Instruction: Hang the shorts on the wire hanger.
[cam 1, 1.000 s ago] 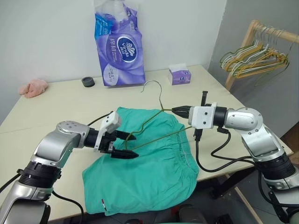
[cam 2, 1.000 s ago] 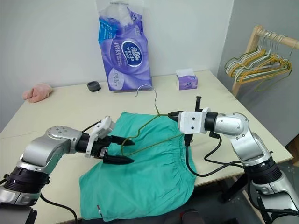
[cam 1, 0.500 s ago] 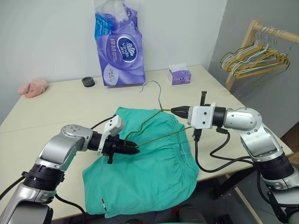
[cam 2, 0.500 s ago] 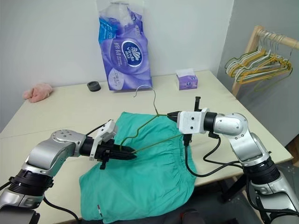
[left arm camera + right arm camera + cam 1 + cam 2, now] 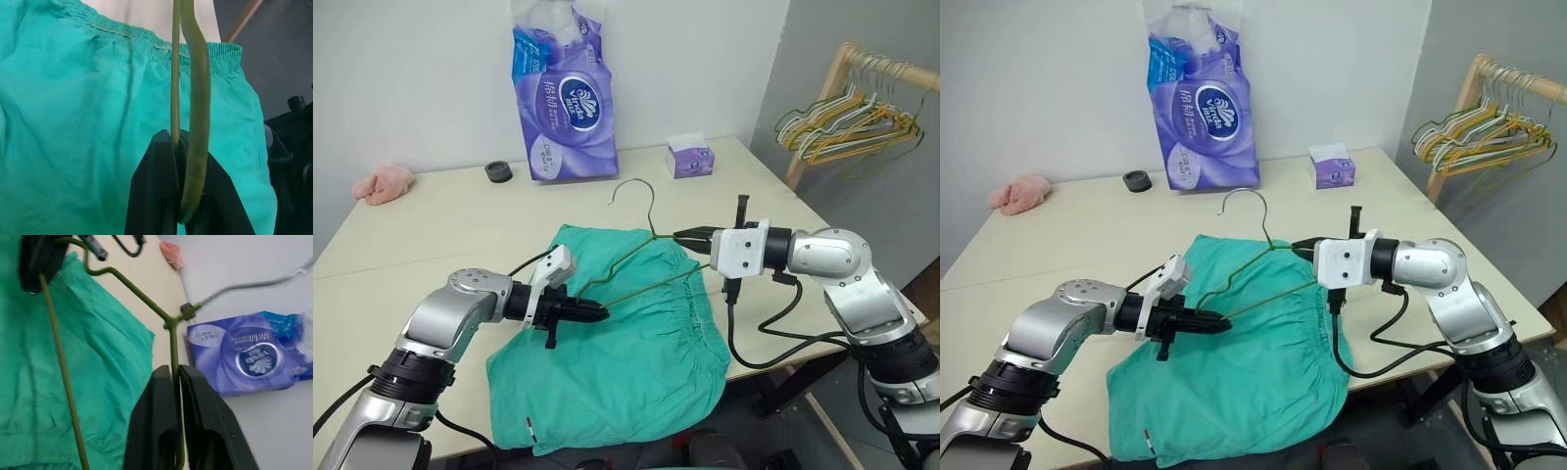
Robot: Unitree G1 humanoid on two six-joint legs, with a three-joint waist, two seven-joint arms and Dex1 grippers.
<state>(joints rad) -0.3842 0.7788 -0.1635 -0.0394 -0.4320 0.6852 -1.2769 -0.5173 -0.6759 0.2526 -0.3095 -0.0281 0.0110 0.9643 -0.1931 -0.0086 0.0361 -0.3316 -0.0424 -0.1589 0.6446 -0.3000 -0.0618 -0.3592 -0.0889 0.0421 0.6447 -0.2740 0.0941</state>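
left gripper takes the hanger's far corner

the left gripper (image 5: 599,312) has gone from wide open beside the wire a second ago to clamped shut on the hanger (image 5: 636,257), pinching its left corner bend. the left wrist view shows the wire loop (image 5: 193,147) caught between the black fingers (image 5: 161,186). the right gripper (image 5: 683,235) sits at the hanger's other end, near the neck below the hook. in the right wrist view the wire (image 5: 173,350) runs down the narrow slot between its fingers (image 5: 154,431), which look slightly eased compared with a second ago; whether they still pinch the wire or merely guide it, i cannot tell.

the hanger is held clear of the table (image 5: 431,211), hook up toward 12 o'clock, its frame slanting from the right gripper at 3 o'clock down to the left gripper at 9 o'clock. the shorts (image 5: 626,362) lie flat on the table beneath it, reaching toward 6 o'clock and over the near edge, not yet on the wire.

this reads as a handover: with the left side holding the hanger, the right could let go and fetch the shorts. nothing is hung so far.
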